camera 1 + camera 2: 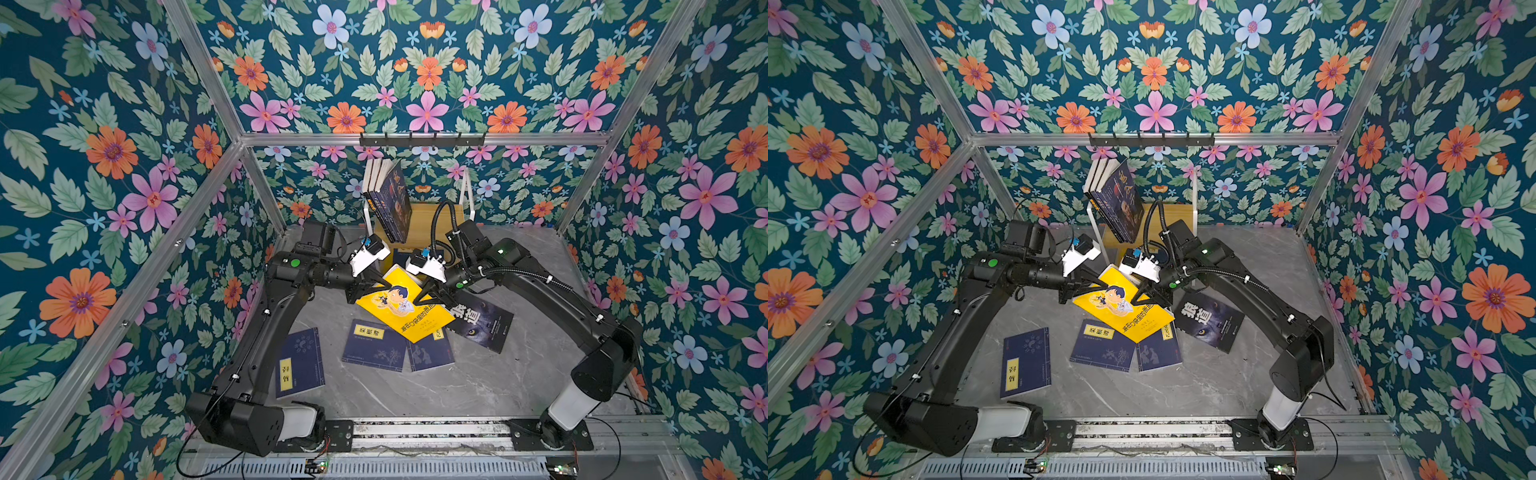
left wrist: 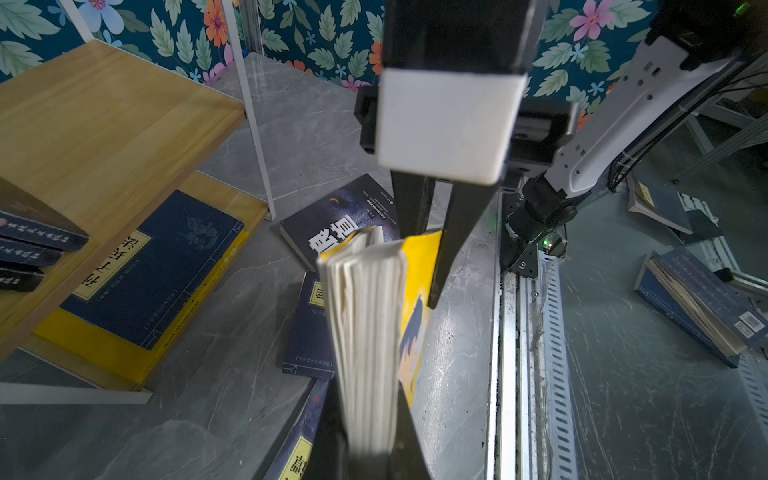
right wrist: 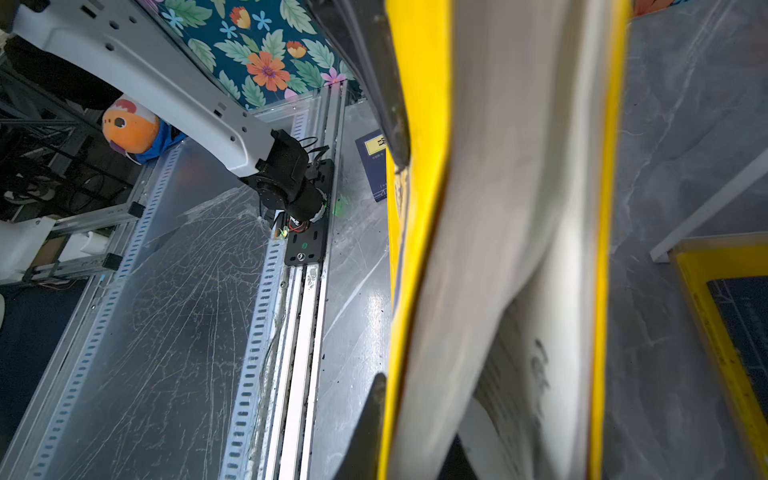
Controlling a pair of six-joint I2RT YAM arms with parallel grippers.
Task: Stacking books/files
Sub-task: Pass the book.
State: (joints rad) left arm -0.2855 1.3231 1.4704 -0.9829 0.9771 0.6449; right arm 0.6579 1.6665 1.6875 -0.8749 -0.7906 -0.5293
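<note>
A yellow cartoon-cover book [image 1: 401,303] [image 1: 1121,307] hangs tilted above the table, held from both sides. My left gripper [image 1: 384,286] [image 2: 368,415] is shut on its page edge [image 2: 365,311]. My right gripper [image 1: 424,297] [image 3: 419,415] is shut on the same yellow book [image 3: 419,208] at the opposite edge. Flat on the table lie three thin navy books [image 1: 300,363] [image 1: 374,345] [image 1: 430,351] and a black wolf-cover book [image 1: 482,322]. Three navy books [image 1: 388,199] lean on the upper shelf of the rack. A navy book on a yellow one [image 2: 153,270] lies on the lower shelf.
A white-framed rack with wooden shelves [image 1: 451,216] stands against the back wall, just beyond both grippers. A black hook rail [image 1: 422,139] runs above it. Floral walls and aluminium posts [image 1: 216,95] close the cell. The arms' base rail [image 1: 415,432] lines the front edge.
</note>
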